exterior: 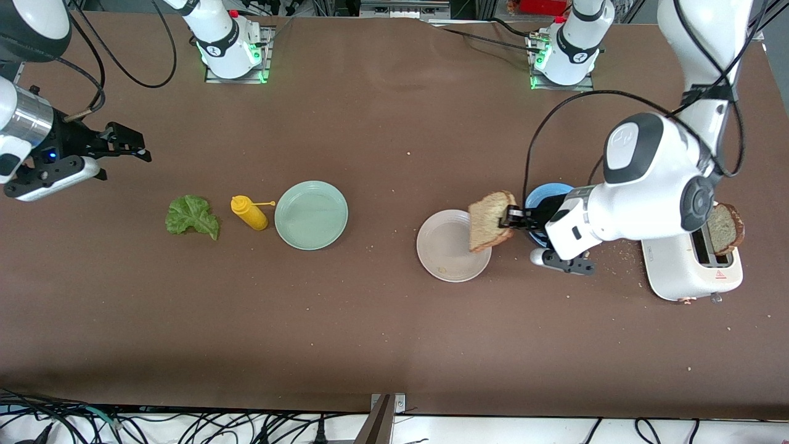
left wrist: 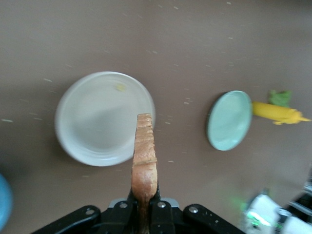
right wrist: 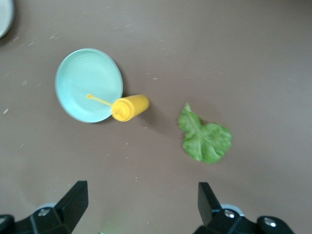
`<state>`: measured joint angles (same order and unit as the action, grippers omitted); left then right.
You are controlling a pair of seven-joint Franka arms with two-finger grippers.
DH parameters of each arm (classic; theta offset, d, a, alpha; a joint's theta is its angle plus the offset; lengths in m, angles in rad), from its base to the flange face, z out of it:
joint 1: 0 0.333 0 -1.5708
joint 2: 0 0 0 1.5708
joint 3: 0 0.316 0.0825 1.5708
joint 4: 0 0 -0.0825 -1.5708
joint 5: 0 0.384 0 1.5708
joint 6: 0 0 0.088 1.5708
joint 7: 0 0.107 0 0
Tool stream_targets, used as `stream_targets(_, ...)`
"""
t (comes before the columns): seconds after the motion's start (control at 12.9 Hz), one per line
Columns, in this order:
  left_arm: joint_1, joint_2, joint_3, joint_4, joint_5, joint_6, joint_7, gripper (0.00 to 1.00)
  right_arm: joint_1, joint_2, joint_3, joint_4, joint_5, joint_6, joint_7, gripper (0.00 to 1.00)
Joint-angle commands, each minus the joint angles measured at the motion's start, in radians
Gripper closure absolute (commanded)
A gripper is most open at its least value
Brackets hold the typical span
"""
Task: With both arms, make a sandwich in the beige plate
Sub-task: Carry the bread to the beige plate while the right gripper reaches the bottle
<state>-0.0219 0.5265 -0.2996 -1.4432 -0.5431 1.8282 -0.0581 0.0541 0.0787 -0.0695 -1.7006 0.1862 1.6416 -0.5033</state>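
My left gripper [exterior: 511, 219] is shut on a slice of brown bread [exterior: 490, 221], held on edge over the rim of the beige plate [exterior: 445, 259]. In the left wrist view the slice [left wrist: 145, 156] stands between the shut jaws, overlapping the rim of the beige plate [left wrist: 97, 117]. A second slice of bread [exterior: 724, 229] sticks out of the white toaster [exterior: 690, 268]. The green lettuce leaf [exterior: 191, 216] lies on the table toward the right arm's end. My right gripper [exterior: 132, 148] hangs open in the air near that end, with nothing between its fingers; the lettuce [right wrist: 204, 139] shows in its wrist view.
A yellow squeeze bottle [exterior: 248, 212] lies beside the mint-green plate [exterior: 311, 214], between the lettuce and the beige plate. A blue plate [exterior: 545, 194] sits partly hidden under the left arm's wrist. Crumbs dot the brown table around the toaster.
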Motion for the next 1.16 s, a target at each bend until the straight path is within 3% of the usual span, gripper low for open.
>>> stream_targets(0.0, -0.050, 0.117, 0.011, 0.052, -0.164, 0.050, 0.021, 1.00, 0.000, 0.047, -0.042, 0.004, 0.099, -0.036, -0.234, 0.00)
stream_targets(0.15, -0.085, 0.180, 0.010, 0.050, -0.173, 0.123, 0.102, 1.00, -0.002, 0.073, -0.047, 0.004, 0.116, -0.033, -0.389, 0.00)
stream_targets(0.31, -0.072, 0.231, 0.011, 0.052, -0.179, 0.141, 0.266, 1.00, -0.036, 0.120, -0.055, 0.004, 0.189, -0.034, -0.586, 0.00)
stream_targets(0.77, 0.003, 0.260, 0.017, 0.038, -0.178, 0.140, 0.426, 1.00, -0.158, 0.419, -0.055, 0.015, 0.539, -0.091, -1.190, 0.00)
stream_targets(1.08, 0.003, 0.300, 0.017, 0.035, -0.176, 0.140, 0.486, 1.00, -0.181, 0.533, -0.055, 0.009, 0.683, -0.120, -1.441, 0.00)
